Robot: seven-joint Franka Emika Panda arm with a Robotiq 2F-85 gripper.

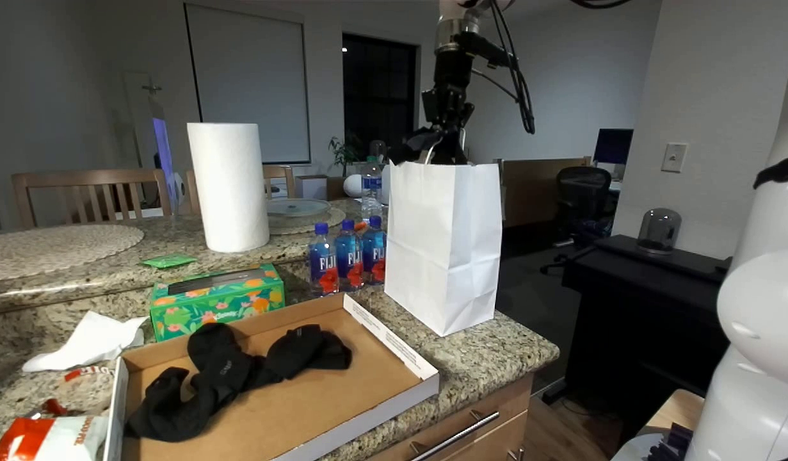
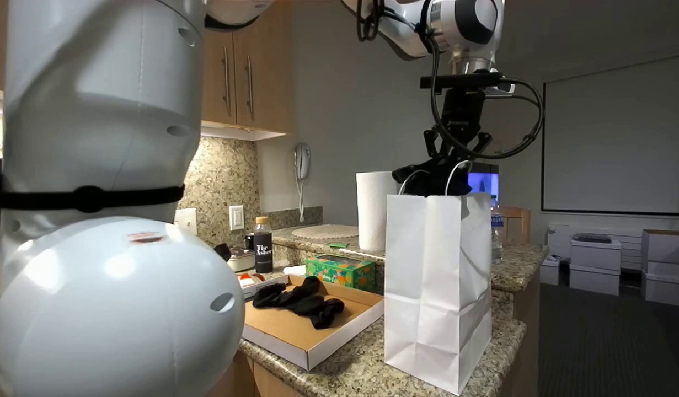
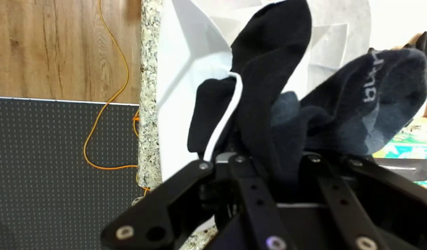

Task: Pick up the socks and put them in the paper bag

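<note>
Gripper (image 3: 274,159) clasping black socks (image 3: 268,69), bunched beneath it, at mouth of paper bag (image 2: 427,275)

A tall, rectangular white paper bag (image 1: 443,246) is found standing upright on the granite countertop (image 1: 483,349), its walls creased and its white handles (image 3: 224,119) raised above the open mouth. At that mouth a bundle of black socks (image 3: 262,86) is held; the count cannot be established. Pale lettering is noted on one sock, and in the wrist view the fabric is seen crossed by a handle. Further black socks (image 1: 224,378) are found crumpled together in the shallow cardboard tray (image 1: 349,397) nearby.
</note>
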